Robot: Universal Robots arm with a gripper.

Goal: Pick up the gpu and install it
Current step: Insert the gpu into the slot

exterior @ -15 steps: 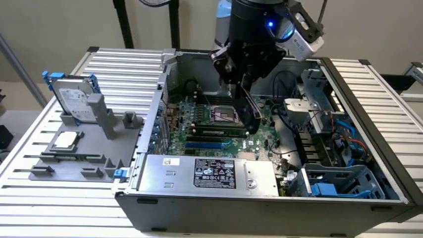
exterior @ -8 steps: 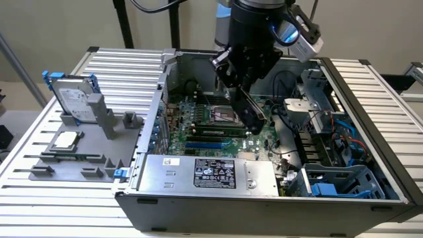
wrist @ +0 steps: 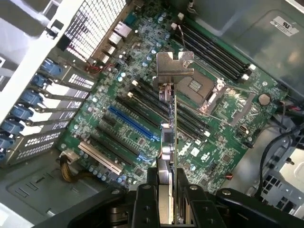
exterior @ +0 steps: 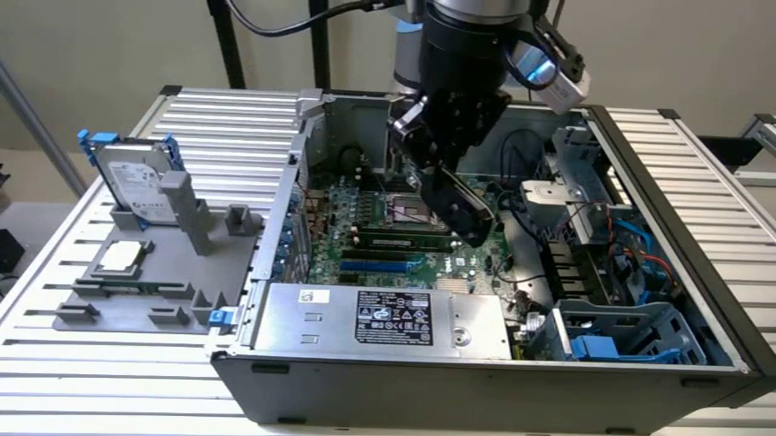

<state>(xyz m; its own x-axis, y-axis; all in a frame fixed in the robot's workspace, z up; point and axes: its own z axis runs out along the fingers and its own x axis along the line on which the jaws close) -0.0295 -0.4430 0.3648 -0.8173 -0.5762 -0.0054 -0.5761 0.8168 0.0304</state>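
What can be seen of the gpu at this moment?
The gpu is a thin flat card, edge-on in the wrist view, with a silver metal bracket at its far end. In the exterior view it looks dark and tilted. The jaws clamp its two faces, holding it over the green motherboard inside the open case.

- Black label (exterior: 394, 317) on top of the silver power supply (exterior: 291, 320): white print and rows of small approval-type marks, too fine to read
- Small white sticker (exterior: 313, 296) at the power supply's corner toward the exterior view's left: dark mark, illegible
- White label (exterior: 129, 175) on the hard drive (exterior: 152, 195) standing on the counter (exterior: 218, 118): lines of print, none legible
- White sticker (wrist: 285, 23) on the grey case wall (wrist: 247, 28): a round logo-like mark and small print, not readable
- Motherboard (wrist: 147, 52): white silkscreen specks, unreadable
- gpu (wrist: 175, 69), edge-on in the claw (wrist: 171, 192): any print can't be made out
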